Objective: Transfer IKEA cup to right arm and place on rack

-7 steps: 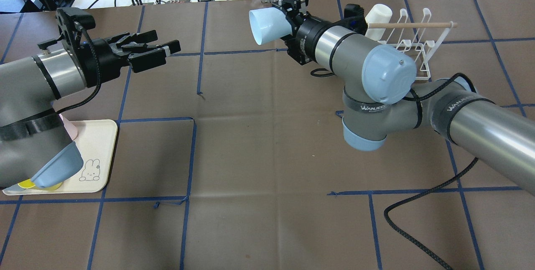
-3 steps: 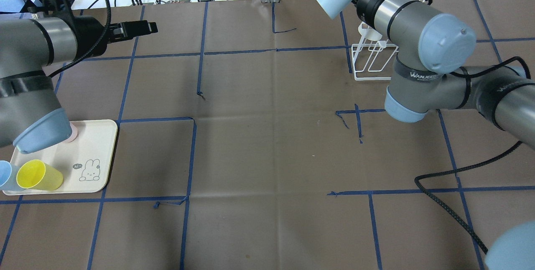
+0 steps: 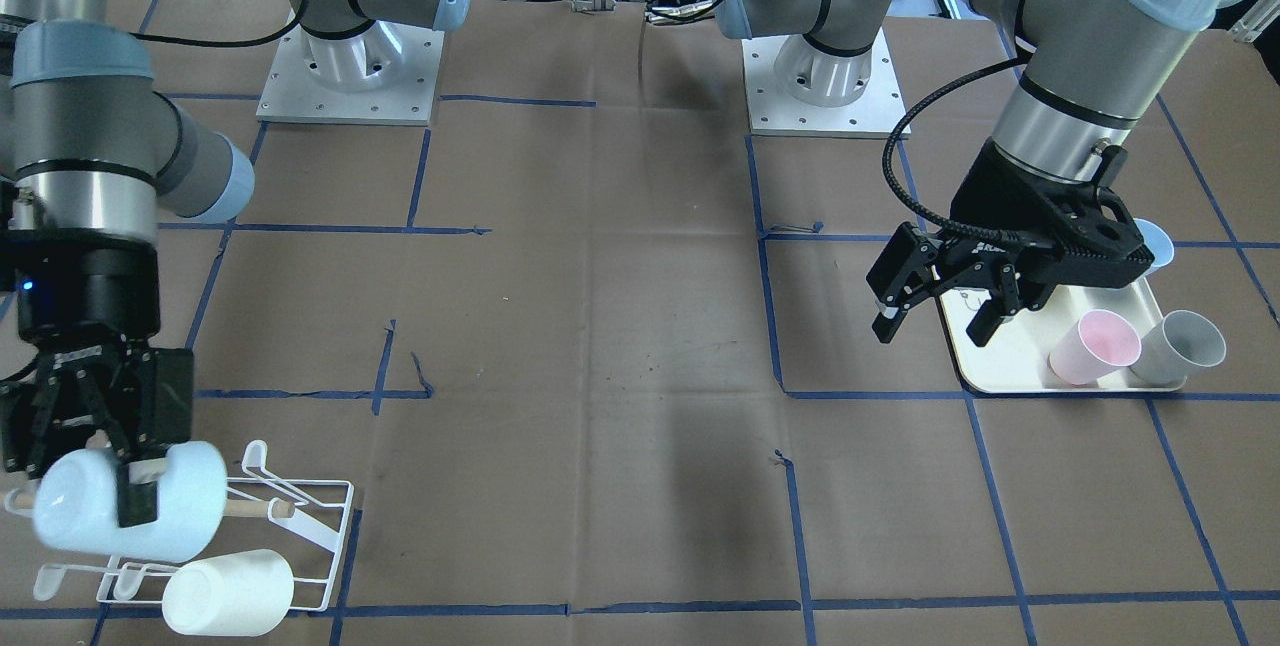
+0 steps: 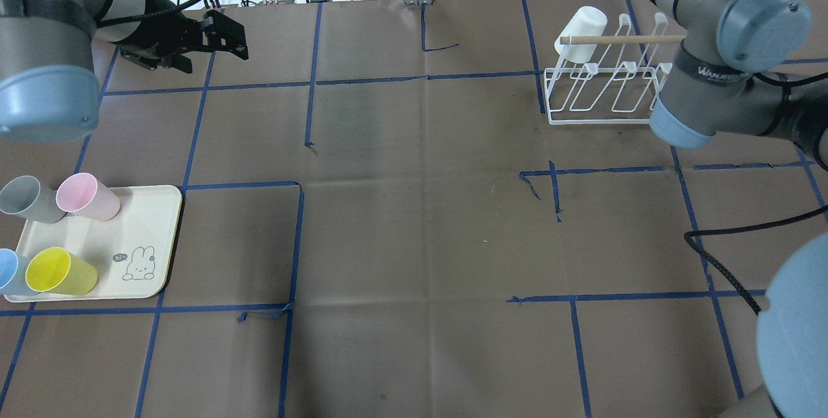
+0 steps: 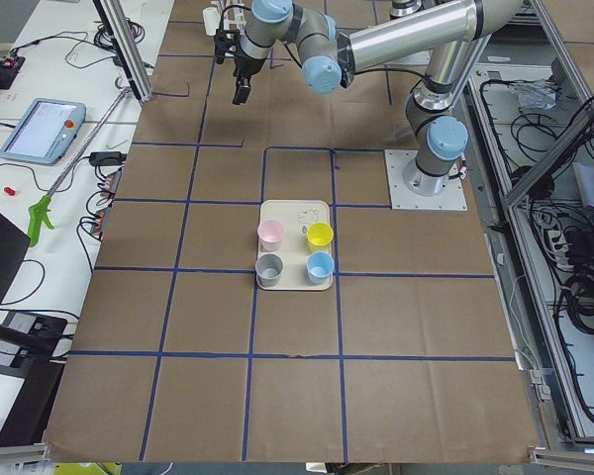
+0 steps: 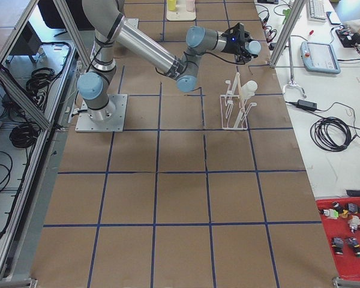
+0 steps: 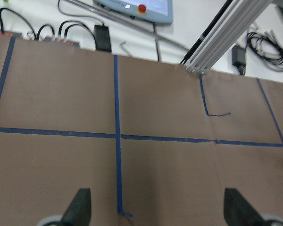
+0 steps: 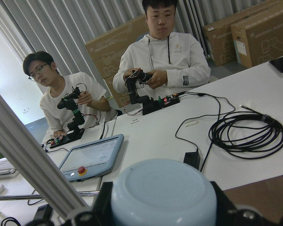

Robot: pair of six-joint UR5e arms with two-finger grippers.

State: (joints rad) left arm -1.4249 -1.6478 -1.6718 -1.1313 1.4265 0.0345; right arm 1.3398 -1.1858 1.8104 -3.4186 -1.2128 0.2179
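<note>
The right end effector (image 3: 128, 498) pinches the cup (image 3: 185, 506) above the rack (image 3: 322, 518); the next move is probably carrying it on past the rack.

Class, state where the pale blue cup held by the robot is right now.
In the front-facing view it is at lower left: the pale blue cup, gripped by the right gripper, hovers over the rack, near the white cup on it.
</note>
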